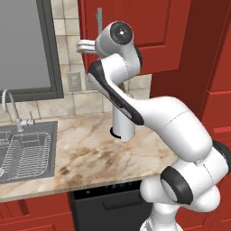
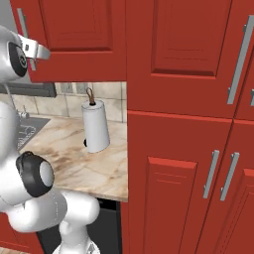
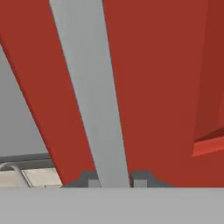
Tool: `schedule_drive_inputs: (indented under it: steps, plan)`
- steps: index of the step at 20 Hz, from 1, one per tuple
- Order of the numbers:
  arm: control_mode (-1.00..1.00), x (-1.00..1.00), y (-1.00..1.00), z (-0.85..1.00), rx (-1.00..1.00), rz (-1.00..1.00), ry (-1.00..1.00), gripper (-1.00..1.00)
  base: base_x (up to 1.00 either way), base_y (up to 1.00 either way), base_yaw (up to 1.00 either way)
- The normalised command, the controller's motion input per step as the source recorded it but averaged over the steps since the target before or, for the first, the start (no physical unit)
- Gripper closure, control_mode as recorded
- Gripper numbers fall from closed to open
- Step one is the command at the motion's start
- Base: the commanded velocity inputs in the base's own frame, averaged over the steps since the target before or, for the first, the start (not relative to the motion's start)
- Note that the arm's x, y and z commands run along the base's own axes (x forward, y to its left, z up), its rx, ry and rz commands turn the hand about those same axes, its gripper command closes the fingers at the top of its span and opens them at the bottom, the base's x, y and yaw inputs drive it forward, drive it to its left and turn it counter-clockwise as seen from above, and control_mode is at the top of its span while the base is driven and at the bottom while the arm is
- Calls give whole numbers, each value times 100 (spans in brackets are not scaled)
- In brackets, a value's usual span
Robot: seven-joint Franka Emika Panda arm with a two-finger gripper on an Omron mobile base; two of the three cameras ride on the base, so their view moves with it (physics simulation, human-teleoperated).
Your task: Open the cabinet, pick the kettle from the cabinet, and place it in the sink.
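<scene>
The red wall cabinet hangs above the counter with its door flush against the frame. Its long silver bar handle runs straight between my fingertips in the hand view, and both tips touch its sides. My gripper is shut on this handle near its lower end. The kettle is hidden behind the door. The steel sink, with a wire rack and a curved faucet, lies at the counter's left.
A white paper-towel roll stands on the marble counter below the cabinet. Tall red cabinets with bar handles fill the right side. A dark dishwasher front sits under the counter, and a window is over the sink.
</scene>
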Motion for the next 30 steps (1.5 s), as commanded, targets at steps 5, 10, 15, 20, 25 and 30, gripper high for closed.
schedule_drive_inputs:
  steps: [5,10,15,20,25,30]
  plan:
    - [-100,-55,-20,-13,6,15,0,100,0,0,0]
    - [-100,-55,-16,-12,0,15,2,100,0,0,0]
    - [-100,-57,-20,-6,0,14,7,100,0,0,0]
    - [-100,-57,-28,-6,1,18,7,100,0,0,0]
    - [-100,-61,-39,-7,7,18,1,100,0,0,0]
    - [-100,-60,-41,-8,13,13,0,100,0,0,0]
